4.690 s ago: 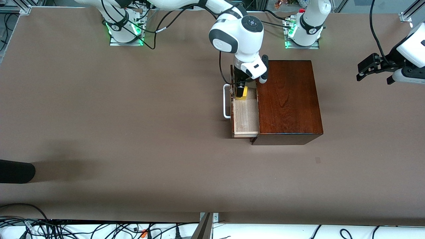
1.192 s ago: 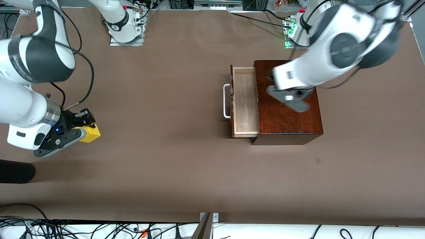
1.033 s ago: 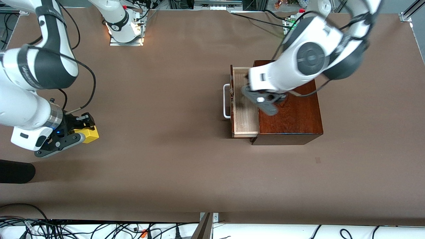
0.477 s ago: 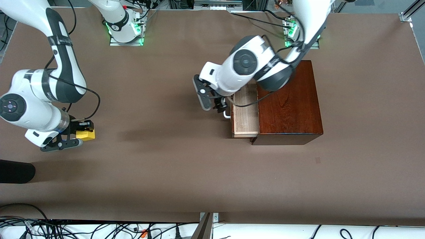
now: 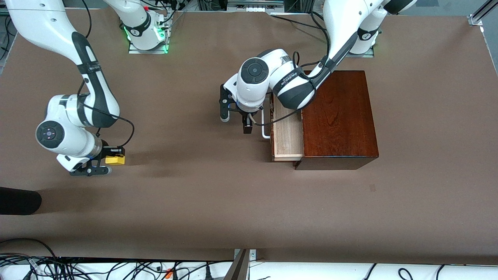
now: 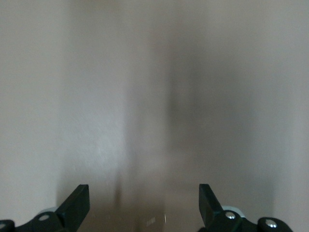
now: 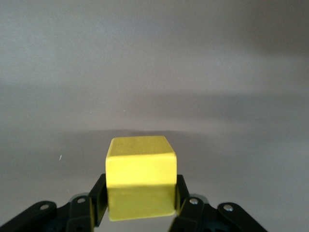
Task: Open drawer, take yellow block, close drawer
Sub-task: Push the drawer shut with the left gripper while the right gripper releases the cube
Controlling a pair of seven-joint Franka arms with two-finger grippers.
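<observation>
Setting: robotics lab. Two white arms are bolted to metal base plates along the top of the frame, green status lights lit. A brown mat covers the surface. Loose cables tangle along the bottom edge; aluminium framing sits upper right.

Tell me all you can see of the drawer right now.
The drawer is a pale bare-wood tray with a dark reddish-brown front and a white U-shaped handle. It stands pulled out of the glossy mahogany box, toward the right arm's end of the table, and what shows of its inside holds nothing. The left arm hangs over its end nearer the bases; the open left claw sits in front of the handle, with no contact visible.
</observation>
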